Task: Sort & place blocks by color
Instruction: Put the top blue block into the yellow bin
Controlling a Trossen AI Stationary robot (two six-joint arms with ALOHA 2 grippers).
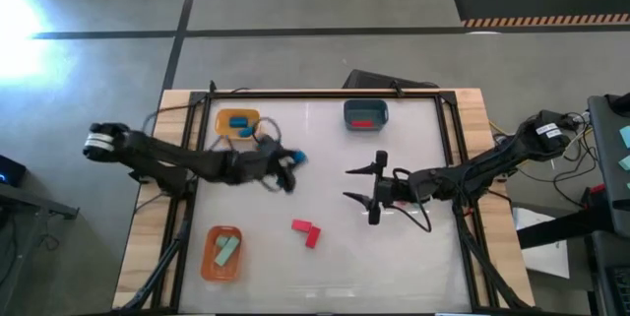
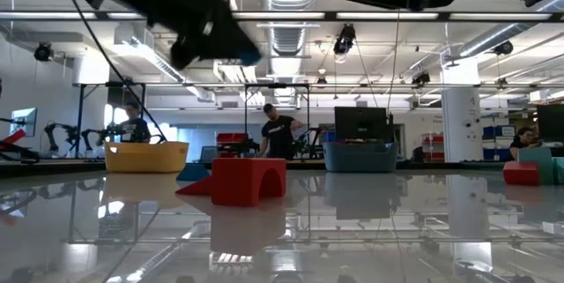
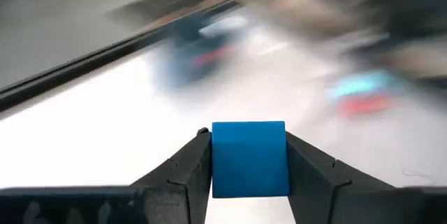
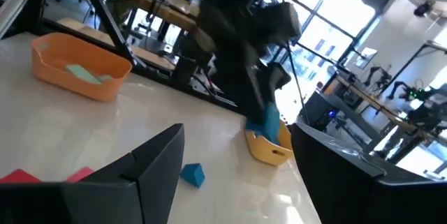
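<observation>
Blue block (image 3: 248,158) sits clamped between the left gripper's (image 1: 288,170) fingers, left of centre in the high view, just below-right of the yellow tray (image 1: 236,124). Right gripper (image 1: 371,187), centre-right, stands spread wide and empty. Red blocks (image 1: 306,231) lie lower centre; mint ones fill the orange tray (image 1: 222,254).

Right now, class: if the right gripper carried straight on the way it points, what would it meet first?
The right gripper, open and empty, points toward the table's left half. First in line looks to be the left gripper holding a blue block; depth is unclear, so it might pass beside it.
</observation>
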